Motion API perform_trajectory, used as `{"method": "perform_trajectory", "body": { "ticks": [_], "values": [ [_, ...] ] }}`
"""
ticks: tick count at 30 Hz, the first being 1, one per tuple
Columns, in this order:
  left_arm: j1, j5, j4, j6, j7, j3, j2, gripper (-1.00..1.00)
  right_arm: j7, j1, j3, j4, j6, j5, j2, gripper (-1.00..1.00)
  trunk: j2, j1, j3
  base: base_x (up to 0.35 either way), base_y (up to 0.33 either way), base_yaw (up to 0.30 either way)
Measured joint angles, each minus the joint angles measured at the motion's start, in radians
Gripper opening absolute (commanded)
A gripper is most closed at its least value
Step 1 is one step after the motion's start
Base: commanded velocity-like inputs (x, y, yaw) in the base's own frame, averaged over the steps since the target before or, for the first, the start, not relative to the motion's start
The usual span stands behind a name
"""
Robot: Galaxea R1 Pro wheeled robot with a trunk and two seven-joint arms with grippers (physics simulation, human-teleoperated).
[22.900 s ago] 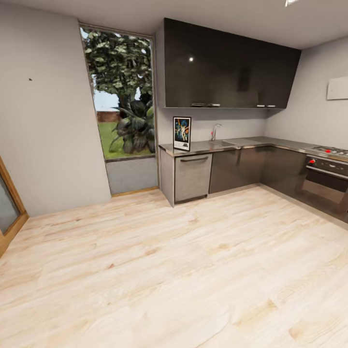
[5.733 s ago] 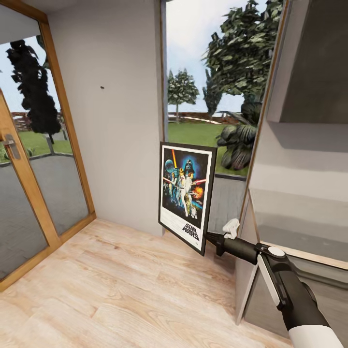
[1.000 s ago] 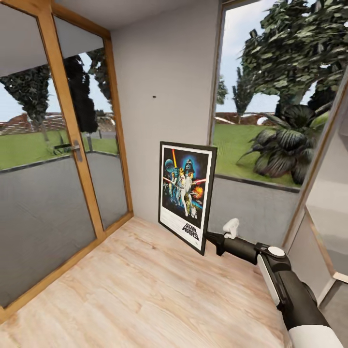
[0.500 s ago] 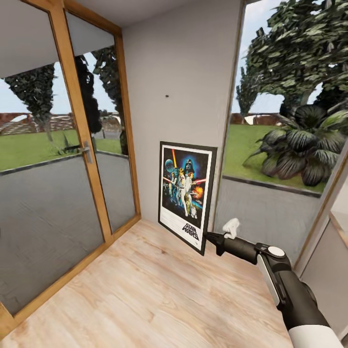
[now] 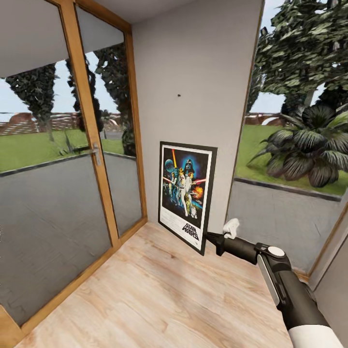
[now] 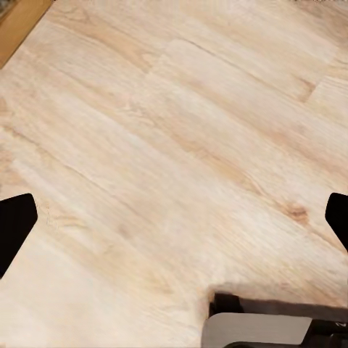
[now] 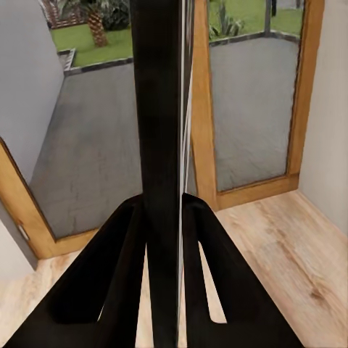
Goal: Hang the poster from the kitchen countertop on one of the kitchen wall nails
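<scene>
- Pale plank wooden floor: matt, visible grain.
- Black-framed colourful poster: smooth print.
- Grey wall: matt, plain.
- Orange-brown wooden door frame: smooth, around glass panes.

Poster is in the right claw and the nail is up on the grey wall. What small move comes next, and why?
Probably keep the right claw still and shift and turn the base, carrying the poster toward the wall nail. The claw is shut on the frame's lower right edge, and the poster's top edge sits well below the nail on the grey wall, but the poster is still short of the wall.
</scene>
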Motion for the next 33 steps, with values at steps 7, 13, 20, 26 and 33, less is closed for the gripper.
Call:
{"method": "perform_trajectory", "body": {
  "ticks": [7,13,20,26,33],
  "values": [
    [0.000,0.000,0.000,0.000,0.000,0.000,0.000,1.00,0.000,0.000,0.000,0.000,0.000,0.000,0.000,-1.00,0.000,0.000,0.000,0.148,0.322,-0.005],
    [0.000,0.000,0.000,0.000,0.000,0.000,0.000,1.00,0.000,0.000,0.000,0.001,0.000,0.000,0.000,-1.00,0.000,0.000,0.000,0.147,0.322,-0.158],
    [0.000,0.000,0.000,0.000,0.000,0.000,0.000,1.00,0.000,0.000,0.000,0.000,0.000,0.000,0.000,-1.00,0.000,0.000,0.000,0.146,0.322,-0.285],
    [0.000,0.000,0.000,0.000,0.000,0.000,0.000,1.00,0.000,0.000,0.000,0.000,0.000,0.000,0.000,-1.00,0.000,0.000,0.000,0.146,0.322,-0.295],
    [0.000,0.000,0.000,0.000,0.000,0.000,0.000,1.00,0.000,0.000,0.000,0.001,0.000,0.000,0.000,-1.00,0.000,0.000,0.000,0.146,0.322,-0.227]
  ]
}}
